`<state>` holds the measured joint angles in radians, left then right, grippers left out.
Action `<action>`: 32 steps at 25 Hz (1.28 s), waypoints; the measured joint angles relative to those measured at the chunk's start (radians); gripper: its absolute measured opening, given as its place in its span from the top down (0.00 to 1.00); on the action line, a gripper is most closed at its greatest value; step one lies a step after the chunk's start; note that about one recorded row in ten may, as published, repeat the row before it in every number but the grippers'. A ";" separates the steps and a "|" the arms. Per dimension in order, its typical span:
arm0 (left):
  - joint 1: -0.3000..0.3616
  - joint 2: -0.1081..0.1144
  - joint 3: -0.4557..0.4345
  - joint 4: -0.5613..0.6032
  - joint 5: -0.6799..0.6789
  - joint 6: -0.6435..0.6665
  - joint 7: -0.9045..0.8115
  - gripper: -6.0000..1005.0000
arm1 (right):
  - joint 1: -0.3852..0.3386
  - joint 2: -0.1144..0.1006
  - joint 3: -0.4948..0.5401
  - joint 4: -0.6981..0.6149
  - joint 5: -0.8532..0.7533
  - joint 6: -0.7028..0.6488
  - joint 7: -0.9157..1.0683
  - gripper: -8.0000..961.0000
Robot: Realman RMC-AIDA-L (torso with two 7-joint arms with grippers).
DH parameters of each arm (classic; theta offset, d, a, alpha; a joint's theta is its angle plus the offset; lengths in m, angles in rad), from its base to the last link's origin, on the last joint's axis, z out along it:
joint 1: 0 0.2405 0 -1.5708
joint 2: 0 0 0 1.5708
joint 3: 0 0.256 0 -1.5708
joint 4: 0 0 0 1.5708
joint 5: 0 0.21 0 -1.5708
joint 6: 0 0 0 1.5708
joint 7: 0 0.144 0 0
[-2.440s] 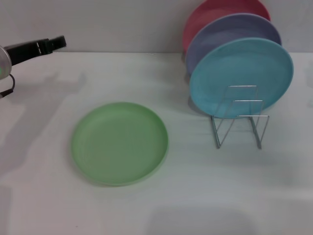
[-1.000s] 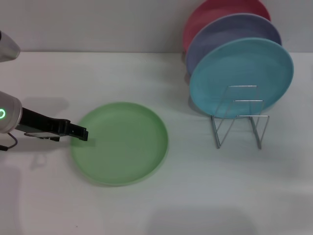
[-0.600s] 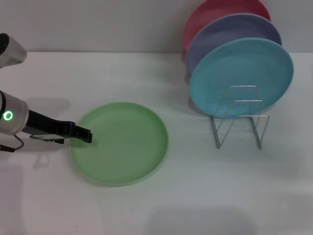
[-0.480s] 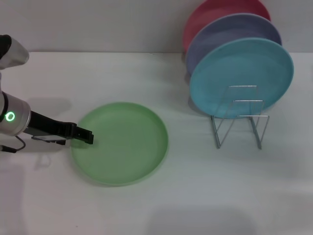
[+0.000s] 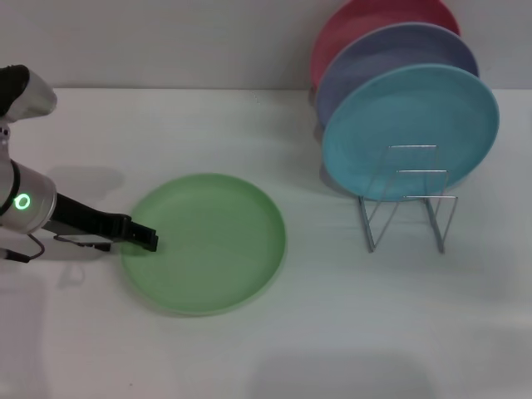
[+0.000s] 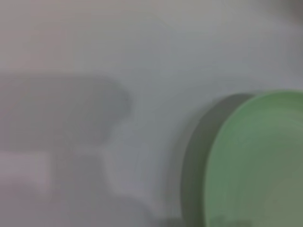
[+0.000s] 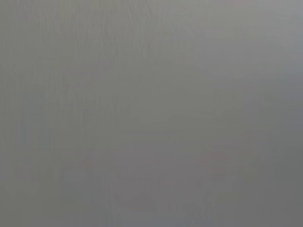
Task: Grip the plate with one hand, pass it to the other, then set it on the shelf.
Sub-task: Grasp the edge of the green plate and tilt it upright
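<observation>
Head view.
- Plate [image 5: 204,243]: light green, flat on the white table [image 5: 332,332], left of the rack and well apart from it.
- Rack [image 5: 407,199]: silver wire; the front loops stand free. A blue plate [image 5: 411,129], a lavender plate [image 5: 391,54] and a red plate [image 5: 366,17] stand on edge in it, front to back.
- Left gripper [image 5: 143,238]: low at the plate's left rim, tips over or touching the edge. The fingers are spread, not pinching the rim.
- Right gripper: not seen.

Left wrist view.
- Plate [image 6: 258,165]: part of the rim and bowl, with its shadow on the table [image 6: 142,56] beside it. No fingers show.

Right wrist view.
- Plain grey field; nothing to list.

Step in hand, as judged: the first grip, at the plate's left edge. Handover and racking are not yet done. The next move calls for a firm pinch across the low rim, then a lift and tilt that presents the free edge toward the rack side for the other arm.
</observation>
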<state>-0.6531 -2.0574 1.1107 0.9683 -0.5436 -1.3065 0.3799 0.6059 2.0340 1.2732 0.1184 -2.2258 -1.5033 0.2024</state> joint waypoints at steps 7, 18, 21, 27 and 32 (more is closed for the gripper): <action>-0.013 -0.003 0.008 -0.005 0.018 0.001 0.000 0.26 | 0.000 0.000 0.000 0.001 0.000 0.000 0.000 0.34; -0.014 -0.003 0.011 -0.005 0.018 0.000 0.001 0.63 | -0.002 0.000 0.000 0.000 0.000 0.000 0.000 0.34; -0.014 -0.003 0.020 -0.005 0.018 0.000 0.000 0.69 | -0.003 0.000 0.001 0.000 0.000 0.000 0.000 0.34; -0.014 -0.003 0.030 -0.005 0.018 0.008 -0.004 0.82 | -0.005 0.000 0.002 0.000 0.000 0.000 0.000 0.34; -0.014 -0.003 0.031 0.001 0.018 0.008 -0.004 0.90 | -0.005 0.000 0.001 0.001 0.000 -0.001 0.000 0.34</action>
<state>-0.6673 -2.0601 1.1413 0.9696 -0.5256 -1.2983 0.3762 0.6011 2.0340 1.2747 0.1194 -2.2255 -1.5042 0.2025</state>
